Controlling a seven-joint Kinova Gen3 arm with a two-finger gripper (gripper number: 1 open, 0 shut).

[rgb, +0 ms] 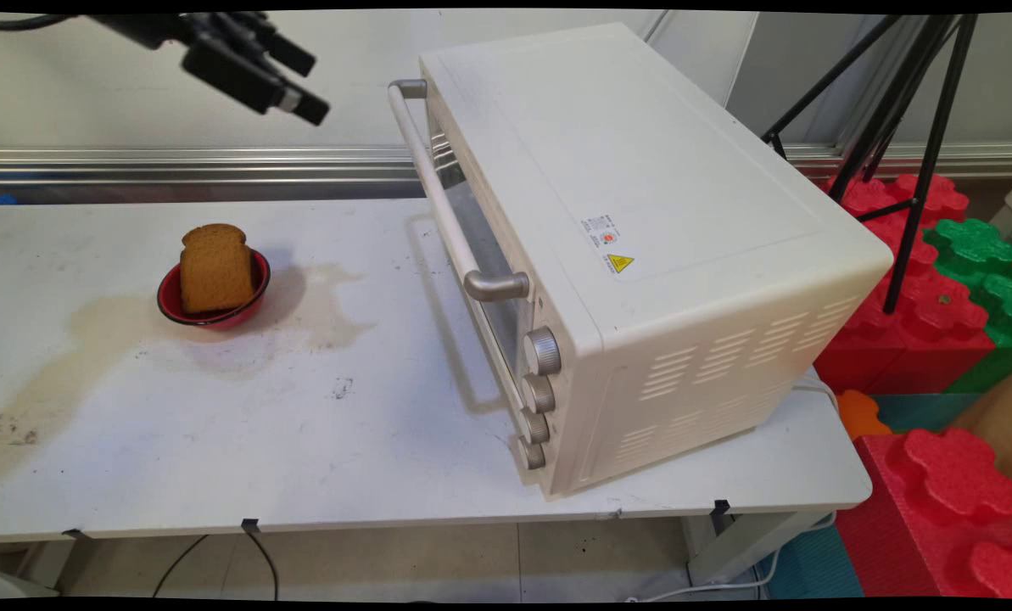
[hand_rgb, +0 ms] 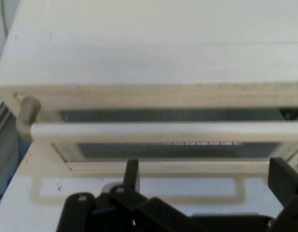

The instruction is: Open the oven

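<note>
white table [rgb: 370, 441], the arm's shadow tan along its left part, pale wall and a metal rail behind. raised high at the upper left of the main view: black gripper [rgb: 302, 81], tilted down toward the right, well above the tabletop. seen from the hand view, gripper [hand_rgb: 206, 176] spread wide, 2 fingers [hand_rgb: 132, 174] far apart, nothing held between them and nothing touched.

straight ahead of the gripper and a little lower: cream toaster oven [rgb: 633, 246], door shut, glass front turned toward the gripper. long axis of the oven running from the far middle of the table to its near right edge, the box set at a slant to the table's sides. across the top of the door, parallel to that axis: long white bar handle [hand_rgb: 163, 131] on grey end brackets, lying crosswise to the gripper's line of sight and spanning more than the gap between the fingers. gripper near the handle's far end, apart from it.

at the oven's near end, farthest from the gripper: 4 silver knobs [rgb: 541, 350] in a column.

below the gripper, slightly to its rear, well apart: red bowl [rgb: 251, 284] with 1 brown bread slice [rgb: 214, 270] standing upright in it, flat face toward the camera.

beyond the oven, off the table: black tripod legs [rgb: 921, 170] and red and green foam blocks [rgb: 938, 314].
</note>
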